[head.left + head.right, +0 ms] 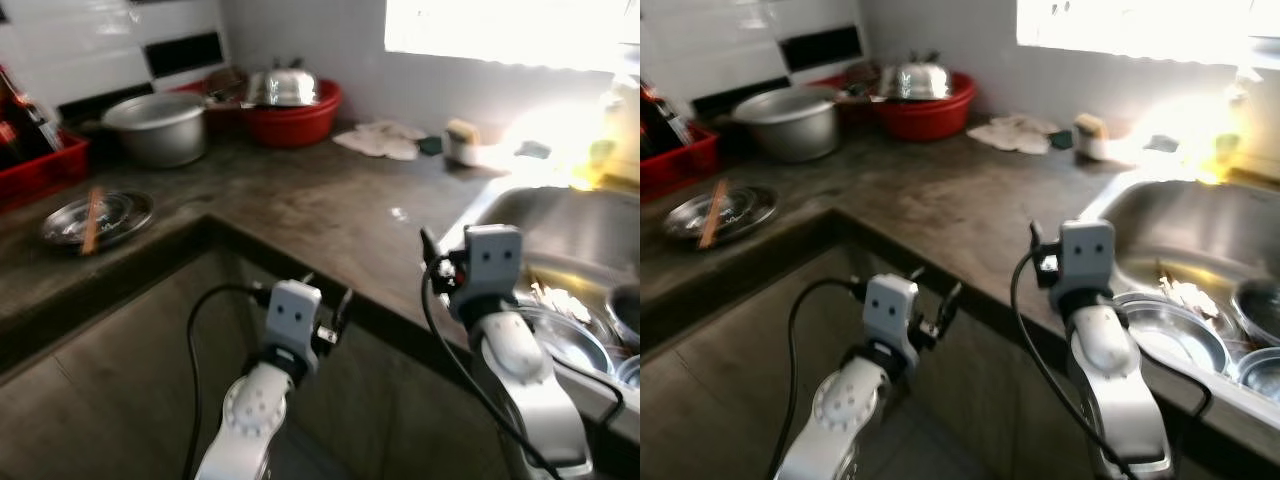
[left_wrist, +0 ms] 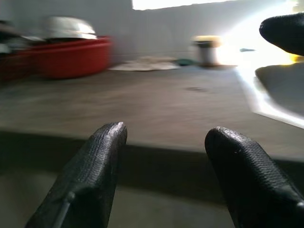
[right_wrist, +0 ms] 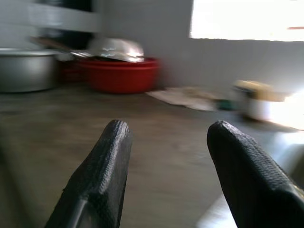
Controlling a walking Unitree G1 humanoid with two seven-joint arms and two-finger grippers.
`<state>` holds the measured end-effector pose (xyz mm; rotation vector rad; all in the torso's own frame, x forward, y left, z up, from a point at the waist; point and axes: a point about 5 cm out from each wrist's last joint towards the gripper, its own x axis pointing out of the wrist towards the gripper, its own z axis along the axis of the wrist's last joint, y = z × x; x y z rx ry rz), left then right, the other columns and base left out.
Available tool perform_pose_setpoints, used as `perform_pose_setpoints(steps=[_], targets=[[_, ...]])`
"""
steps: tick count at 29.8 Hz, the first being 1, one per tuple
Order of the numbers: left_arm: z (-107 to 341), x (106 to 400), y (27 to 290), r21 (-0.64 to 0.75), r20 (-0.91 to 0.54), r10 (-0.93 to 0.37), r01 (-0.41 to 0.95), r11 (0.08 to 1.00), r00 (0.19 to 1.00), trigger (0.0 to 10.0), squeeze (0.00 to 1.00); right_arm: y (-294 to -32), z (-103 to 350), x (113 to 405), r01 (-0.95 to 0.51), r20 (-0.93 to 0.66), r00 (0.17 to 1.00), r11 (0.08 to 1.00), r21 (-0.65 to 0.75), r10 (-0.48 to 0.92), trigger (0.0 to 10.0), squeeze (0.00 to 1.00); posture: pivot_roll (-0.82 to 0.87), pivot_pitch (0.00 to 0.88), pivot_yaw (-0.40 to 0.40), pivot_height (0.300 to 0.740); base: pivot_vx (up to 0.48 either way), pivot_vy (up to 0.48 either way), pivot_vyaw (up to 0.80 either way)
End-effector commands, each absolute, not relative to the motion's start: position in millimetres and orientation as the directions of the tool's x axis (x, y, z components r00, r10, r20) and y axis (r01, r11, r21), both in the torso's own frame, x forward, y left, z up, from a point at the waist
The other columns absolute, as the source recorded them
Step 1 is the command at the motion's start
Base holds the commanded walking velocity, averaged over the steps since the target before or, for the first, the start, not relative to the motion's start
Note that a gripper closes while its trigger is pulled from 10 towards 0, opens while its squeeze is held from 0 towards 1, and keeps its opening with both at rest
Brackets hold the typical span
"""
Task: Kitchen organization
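A dark stone counter [image 1: 300, 205] runs in an L before me. My left gripper [image 1: 328, 300] is open and empty, held just off the counter's front edge at about its height. My right gripper [image 1: 432, 262] is also open and empty, low over the counter beside the steel sink [image 1: 520, 205]. Steel bowls [image 1: 565, 342] lie in the sink. At the back stand a red basin [image 1: 295, 120] with a steel bowl [image 1: 283, 87] upside down on it, and a large metal pot [image 1: 158, 127]. A steel plate [image 1: 97, 218] with chopsticks lies at left.
A red crate [image 1: 40, 165] with bottles stands at the far left. A pale cloth [image 1: 380, 140] and a small jar [image 1: 460, 142] lie near the back wall under the bright window. The cabinet front drops below the counter edge [image 1: 150, 350].
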<state>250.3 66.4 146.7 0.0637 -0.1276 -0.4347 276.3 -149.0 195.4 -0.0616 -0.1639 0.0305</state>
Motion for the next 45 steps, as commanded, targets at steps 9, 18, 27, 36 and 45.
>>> perform_pose_setpoints(steps=[9, 18, 27, 36, 45], targets=[[144.0, 251.2, 75.3, 0.098, 0.093, -0.396, 0.388, 0.917, 0.913, 10.0, 0.00, -137.8, 200.5, 279.9, -0.067, 0.174, 0.982, 0.996, -0.058, 0.076, 10.0, 0.00, 0.12, 0.000, -0.024, 0.740, 0.000, 0.403, 0.80], [144.0, 250.4, 75.4, 0.097, 0.092, -0.398, 0.389, 0.916, 0.913, 10.0, 0.00, -136.4, 200.1, 279.4, -0.067, 0.168, 0.983, 0.996, -0.054, 0.076, 10.0, 0.00, 0.12, 0.005, -0.022, 0.740, 0.000, 0.144, 0.80], [143.2, 249.3, 74.9, 0.097, 0.088, -0.393, 0.385, 0.918, 0.915, 10.0, 0.00, -134.0, 200.4, 282.4, -0.071, 0.157, 0.985, 0.997, -0.037, 0.076, 10.0, 0.00, 0.12, 0.014, -0.027, 0.740, 0.000, 0.000, 0.71], [142.5, 247.4, 74.0, 0.103, 0.081, -0.393, 0.384, 0.918, 0.916, 10.0, 0.00, -123.0, 202.6, 299.4, -0.071, 0.152, 0.985, 0.996, -0.050, 0.078, 10.0, 0.00, 0.12, 0.032, -0.031, 0.740, 0.000, 0.000, 0.00], [141.5, 241.5, 74.8, 0.083, 0.067, -0.385, 0.380, 0.921, 0.920, 10.0, 0.00, -115.3, 202.2, 323.0, -0.064, 0.143, 0.987, 0.997, -0.052, 0.071, 10.0, 0.00, 0.14, 0.069, -0.042, 0.740, 0.293, 0.000, 0.00]])
